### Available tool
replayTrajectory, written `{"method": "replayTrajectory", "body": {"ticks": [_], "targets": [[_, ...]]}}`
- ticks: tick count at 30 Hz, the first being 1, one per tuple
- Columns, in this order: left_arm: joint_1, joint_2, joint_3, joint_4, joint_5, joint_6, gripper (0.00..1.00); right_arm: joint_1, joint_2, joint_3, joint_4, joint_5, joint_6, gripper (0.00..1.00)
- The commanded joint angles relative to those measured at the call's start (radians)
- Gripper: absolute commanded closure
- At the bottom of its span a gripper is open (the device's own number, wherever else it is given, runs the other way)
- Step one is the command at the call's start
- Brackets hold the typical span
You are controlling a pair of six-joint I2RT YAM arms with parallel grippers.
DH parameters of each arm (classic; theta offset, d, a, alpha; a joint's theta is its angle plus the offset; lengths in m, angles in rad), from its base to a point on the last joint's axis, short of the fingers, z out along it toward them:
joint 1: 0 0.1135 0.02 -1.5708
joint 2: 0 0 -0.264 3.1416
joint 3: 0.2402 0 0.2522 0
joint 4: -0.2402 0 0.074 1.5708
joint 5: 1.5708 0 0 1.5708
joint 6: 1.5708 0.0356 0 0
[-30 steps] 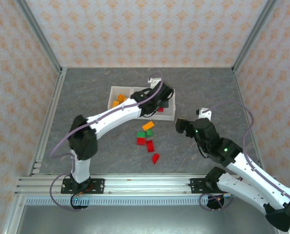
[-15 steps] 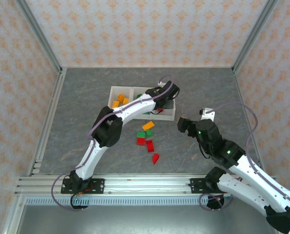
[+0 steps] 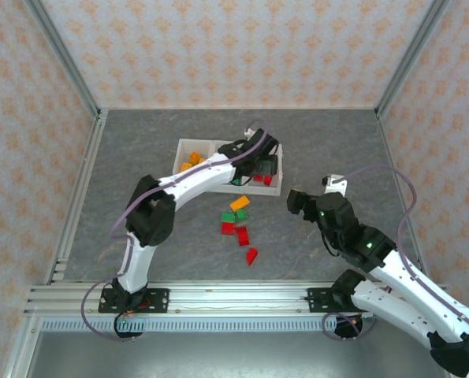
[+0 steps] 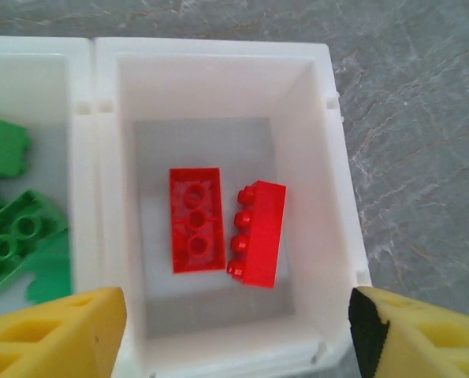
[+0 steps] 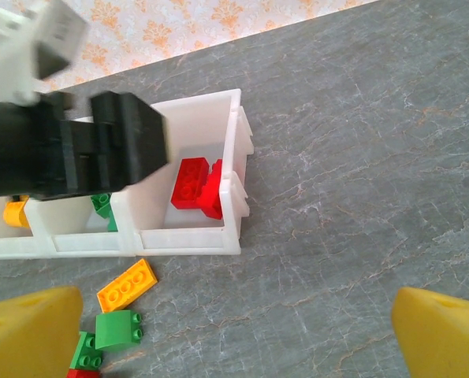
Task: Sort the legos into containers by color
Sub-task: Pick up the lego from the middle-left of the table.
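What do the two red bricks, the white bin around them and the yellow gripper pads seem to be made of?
Two red studded bricks: hard glossy plastic, crisp moulded edges. White rectangular bin: smooth, slightly translucent plastic, probably; the floor shows grey through. Yellow gripper pads: likely foam, matte and porous-looking.

**Plastic, foam and a marbled top**

Two glossy red plastic legos (image 4: 195, 220) are gleaming inside the smooth, translucent white plastic containers (image 4: 329, 181) just ahead of the left gripper (image 4: 238, 335). Its yellow pads (image 4: 53, 331) are looking matt and spongy. The grey table (image 4: 423, 118) beyond is showing a matt, marbled finish.
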Motion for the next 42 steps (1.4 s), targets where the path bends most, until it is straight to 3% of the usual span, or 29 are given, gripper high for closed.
{"method": "replayTrajectory", "body": {"ticks": [1, 7, 17, 27, 32, 42], "targets": [[-0.013, -0.148, -0.123, 0.041, -0.023, 0.006, 0.17, -0.004, 0.003, -0.013, 0.004, 0.022, 0.008, 0.00], [-0.070, -0.350, -0.369, 0.033, -0.084, -0.058, 0.01, -0.005, 0.023, -0.010, 0.001, 0.017, 0.004, 0.00], [-0.194, -0.479, -0.670, 0.011, -0.098, -0.199, 0.01, -0.006, 0.043, -0.011, 0.001, 0.012, 0.003, 0.00], [-0.201, -0.448, -0.762, 0.038, -0.074, -0.219, 0.18, -0.005, 0.046, -0.010, -0.002, 0.013, 0.003, 0.00], [-0.197, -0.399, -0.758, 0.032, -0.078, -0.219, 0.20, -0.005, 0.046, -0.011, -0.002, 0.012, 0.004, 0.00], [-0.145, -0.387, -0.831, 0.079, -0.051, -0.232, 0.34, -0.005, 0.047, -0.010, -0.002, 0.014, 0.004, 0.00]]}}
